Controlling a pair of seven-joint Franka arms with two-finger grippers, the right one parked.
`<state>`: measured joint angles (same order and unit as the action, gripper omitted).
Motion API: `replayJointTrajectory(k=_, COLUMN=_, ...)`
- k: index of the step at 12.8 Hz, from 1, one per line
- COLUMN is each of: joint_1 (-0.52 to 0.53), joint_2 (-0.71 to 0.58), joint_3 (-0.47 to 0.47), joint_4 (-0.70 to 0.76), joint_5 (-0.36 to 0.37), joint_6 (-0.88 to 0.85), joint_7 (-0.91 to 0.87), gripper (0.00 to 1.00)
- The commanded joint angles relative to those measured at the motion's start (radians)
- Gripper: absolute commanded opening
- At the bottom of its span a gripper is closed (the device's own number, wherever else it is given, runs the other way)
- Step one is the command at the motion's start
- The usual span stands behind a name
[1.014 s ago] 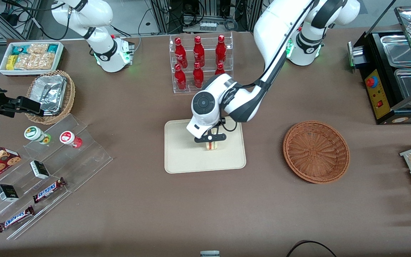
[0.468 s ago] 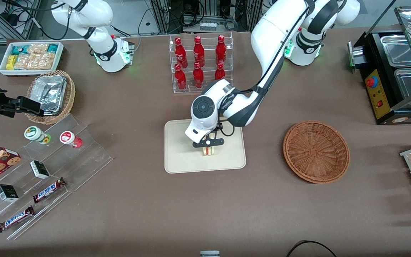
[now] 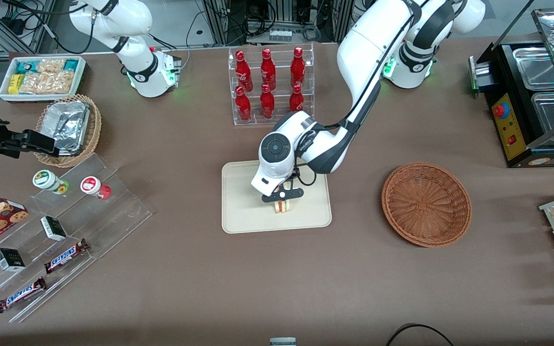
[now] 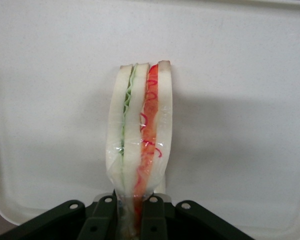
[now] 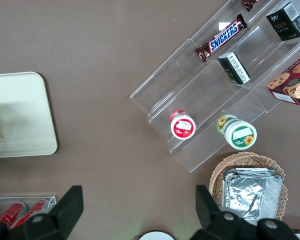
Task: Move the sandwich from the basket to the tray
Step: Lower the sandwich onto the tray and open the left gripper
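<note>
The gripper (image 3: 282, 196) hangs low over the tray (image 3: 243, 211), its fingers (image 4: 106, 215) closed tight on the narrow end of the sandwich (image 4: 140, 135). The sandwich stands on edge over the middle of the tray, bread slices upright with the green and red filling between them; whether its lower edge touches the tray cannot be told. The basket (image 3: 426, 204) sits on the counter (image 3: 185, 278) well apart from the tray, toward the working arm's end.
</note>
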<state>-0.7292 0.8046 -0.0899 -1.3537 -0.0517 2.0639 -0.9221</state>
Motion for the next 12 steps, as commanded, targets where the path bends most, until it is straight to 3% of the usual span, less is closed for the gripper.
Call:
replayJointTrajectory(k=1, joint_1=-0.013, joint_2=0.021, joint_3=0.010, joint_4=0.031, joint_5=0.003, joint_6=-0.001, joint_7=-0.020, gripper=0.65)
replayJointTrajectory(k=2, joint_1=-0.012, joint_2=0.021, joint_3=0.010, joint_4=0.031, joint_5=0.003, joint_6=-0.002, joint_7=-0.020, gripper=1.00)
replayJointTrajectory(k=8, joint_1=-0.006, joint_2=-0.025, joint_3=0.010, joint_4=0.031, joint_5=-0.002, joint_6=-0.028, joint_7=-0.021, gripper=1.00)
replayJointTrajectory(k=12, joint_1=0.008, joint_2=-0.100, joint_3=0.012, joint_4=0.073, joint_5=-0.004, joint_6=-0.152, joint_7=-0.012, gripper=1.00)
